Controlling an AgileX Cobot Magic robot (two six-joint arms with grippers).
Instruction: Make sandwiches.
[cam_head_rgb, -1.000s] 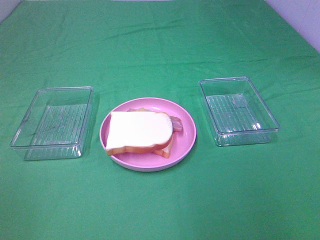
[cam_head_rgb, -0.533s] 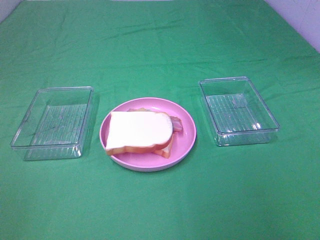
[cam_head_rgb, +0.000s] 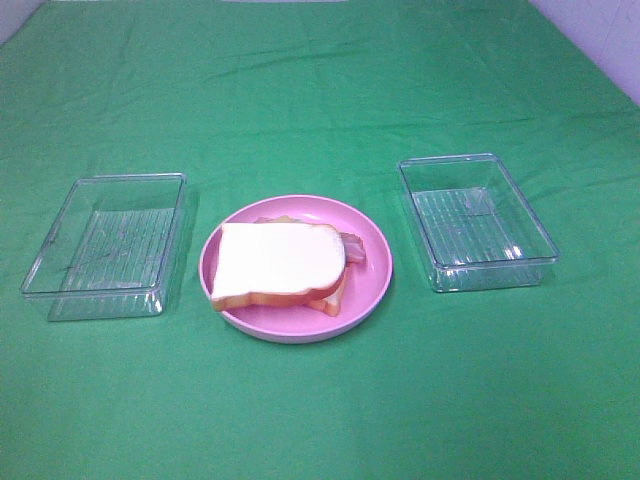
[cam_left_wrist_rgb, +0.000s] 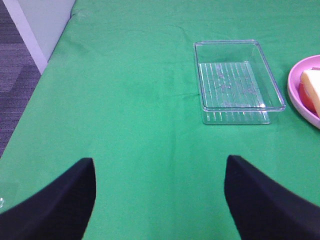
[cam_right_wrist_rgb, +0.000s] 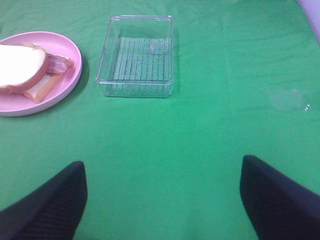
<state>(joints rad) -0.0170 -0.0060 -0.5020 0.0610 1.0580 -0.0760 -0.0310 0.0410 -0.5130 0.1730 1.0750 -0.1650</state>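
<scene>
Two robot grippers wait above a table covered in a green cloth (cam_head_rgb: 320, 90), and neither appears in the high camera view. The left gripper (cam_left_wrist_rgb: 160, 192) shows only in its own wrist view, as two black fingers (cam_left_wrist_rgb: 55, 205) set wide apart with bare green cloth between them. It holds nothing and touches nothing. The right gripper (cam_right_wrist_rgb: 162, 197) looks the same in its wrist view: two black fingers (cam_right_wrist_rgb: 45, 207) spread wide, empty, with only cloth between them.

There is one sandwich (cam_head_rgb: 282, 265). It lies on one round pink plate (cam_head_rgb: 375, 285) near the middle of the table, toward the near side. Its top is a white bread slice with an orange-brown crust. A second bread slice shows beneath it at the near right edge. A reddish-pink bacon strip (cam_head_rgb: 353, 247) sticks out from between the slices on the right. Any other filling is hidden under the top slice.

There are two clear plastic trays, both with ribbed floors, and nothing can be made out inside either one. The left tray (cam_head_rgb: 60, 250) sits just left of the plate, and the right tray (cam_head_rgb: 540, 235) sits just right of it, a little farther back. Neither tray touches the plate.

The left wrist view shows the left tray beyond the fingers, with the plate's edge beside it. The right wrist view shows the right tray and the plate with the sandwich beyond the fingers, well apart from them.
</scene>
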